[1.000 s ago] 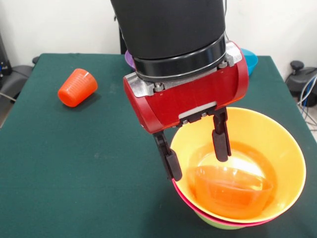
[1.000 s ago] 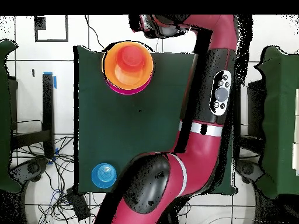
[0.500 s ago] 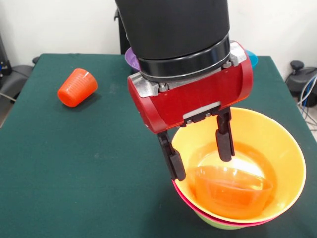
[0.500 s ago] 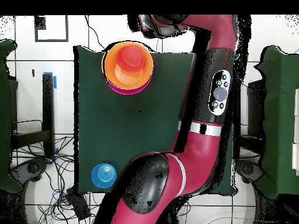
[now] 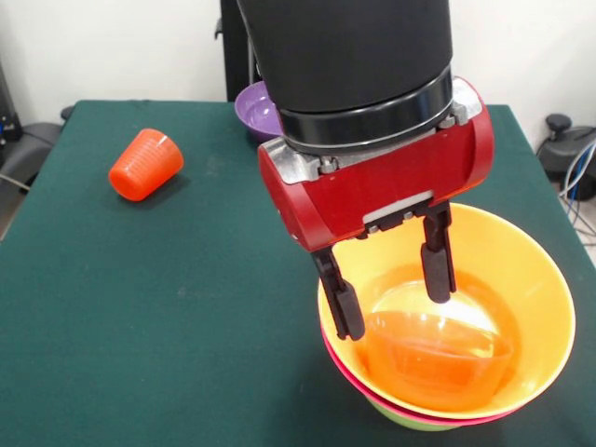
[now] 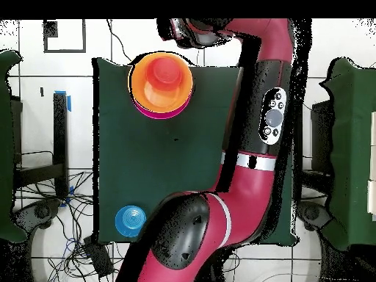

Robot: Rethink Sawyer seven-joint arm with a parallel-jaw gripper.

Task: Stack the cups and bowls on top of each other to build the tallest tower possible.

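Gripper (image 5: 393, 287) open, high above the table and off to the side of large orange bowl (image 5: 521, 270), neither finger inside. Small orange bowl (image 5: 438, 354) sits in the bottom, well below the gripper and off to its side. Tower (image 6: 161, 84) occupies one table corner. Orange-red tumbler (image 5: 145, 165) lies on its side, well apart. Purple bowl (image 5: 261, 110) partly hidden behind wrist. Green table (image 5: 168, 307) between tumbler and tower is open. Blue bowl (image 6: 131, 220) at another corner.
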